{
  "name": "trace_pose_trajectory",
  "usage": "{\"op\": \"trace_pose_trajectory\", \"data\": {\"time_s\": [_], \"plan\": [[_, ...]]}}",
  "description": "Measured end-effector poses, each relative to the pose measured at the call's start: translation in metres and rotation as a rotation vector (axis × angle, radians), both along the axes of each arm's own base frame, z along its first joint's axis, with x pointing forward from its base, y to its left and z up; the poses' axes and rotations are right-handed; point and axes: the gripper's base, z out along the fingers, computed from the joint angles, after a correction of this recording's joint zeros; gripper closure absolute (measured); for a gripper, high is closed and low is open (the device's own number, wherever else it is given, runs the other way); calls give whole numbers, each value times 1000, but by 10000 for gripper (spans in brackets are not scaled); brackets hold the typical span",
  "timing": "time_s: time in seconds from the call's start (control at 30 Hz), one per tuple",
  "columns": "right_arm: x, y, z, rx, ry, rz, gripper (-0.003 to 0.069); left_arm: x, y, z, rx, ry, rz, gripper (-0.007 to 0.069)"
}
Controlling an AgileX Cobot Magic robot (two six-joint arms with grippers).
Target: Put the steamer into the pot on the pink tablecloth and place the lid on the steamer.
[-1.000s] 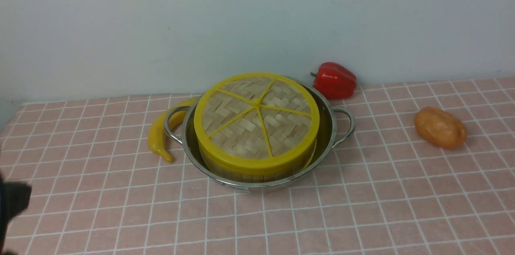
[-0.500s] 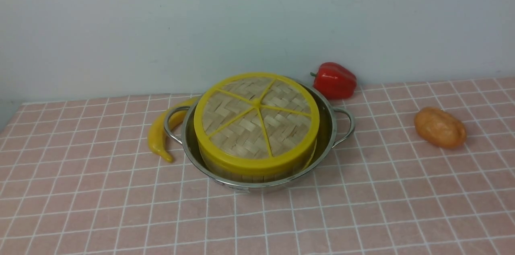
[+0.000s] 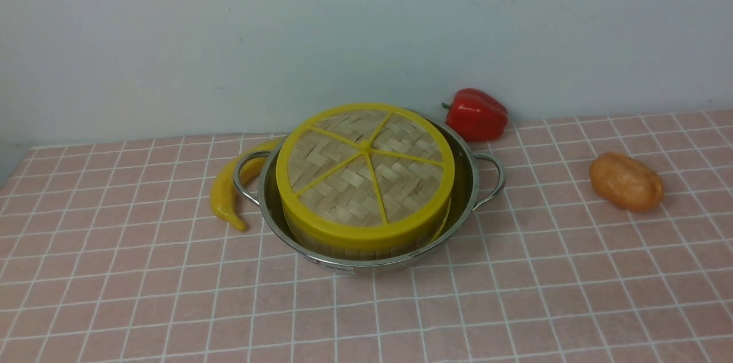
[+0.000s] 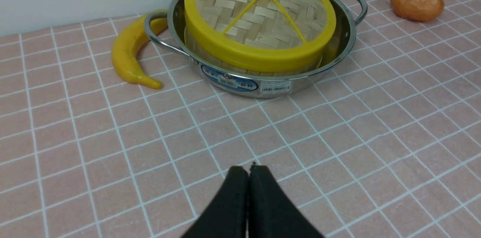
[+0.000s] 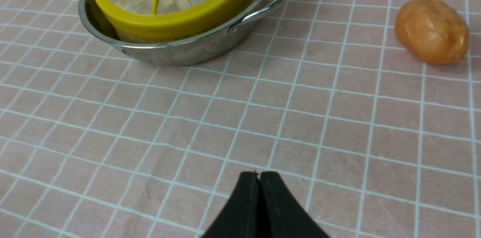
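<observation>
Already the steamer point(image 3: 366, 240) sits inside the stainless-steel pot point(image 3: 467, 191) on the pink tablecloth point(image 3: 515, 294), and the woven lid point(image 3: 365, 171) rests on top of it, yellow rim all round. Judging by this, both placements look done, so the step in hand is to hold clear and confirm the seating. The left gripper point(image 4: 248, 172) has its jaws pressed together with nothing between them, well above bare cloth, well apart from the pot; the right gripper point(image 5: 259, 178) is likewise closed and empty. In the front view the lid looks slightly tipped toward the camera, though that may only be the viewing angle. Any correction should be a light press on the rim, not a re-grasp, keeping off the yellow banana point(image 3: 226, 194) that touches the pot's left handle. The red bell pepper point(image 3: 476, 114) and the potato point(image 3: 627, 181) lie out of the way.
</observation>
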Motion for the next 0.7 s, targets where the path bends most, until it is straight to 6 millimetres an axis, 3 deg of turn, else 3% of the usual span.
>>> {"op": "trace_pose_trajectory", "data": {"time_s": [0.23, 0.43, 0.53, 0.57, 0.63, 0.7], "plan": [[-1, 2, 0, 32, 10, 5, 638, 1, 2, 0, 61, -36, 42, 609], [-1, 3, 1, 45, 14, 7, 619, 11, 3, -9, 86, -223, 207, 598], [-1, 3, 1, 47, 15, 8, 608, 20, 1, -36, 83, -322, 288, 591], [-1, 3, 1, 47, 15, 8, 606, 20, 1, -35, 81, -332, 293, 591], [-1, 3, 1, 47, 15, 8, 601, 27, 2, -72, 110, -284, 347, 581], [-1, 3, 1, 47, 15, 8, 598, 29, 3, -86, 123, -247, 365, 580]]}}
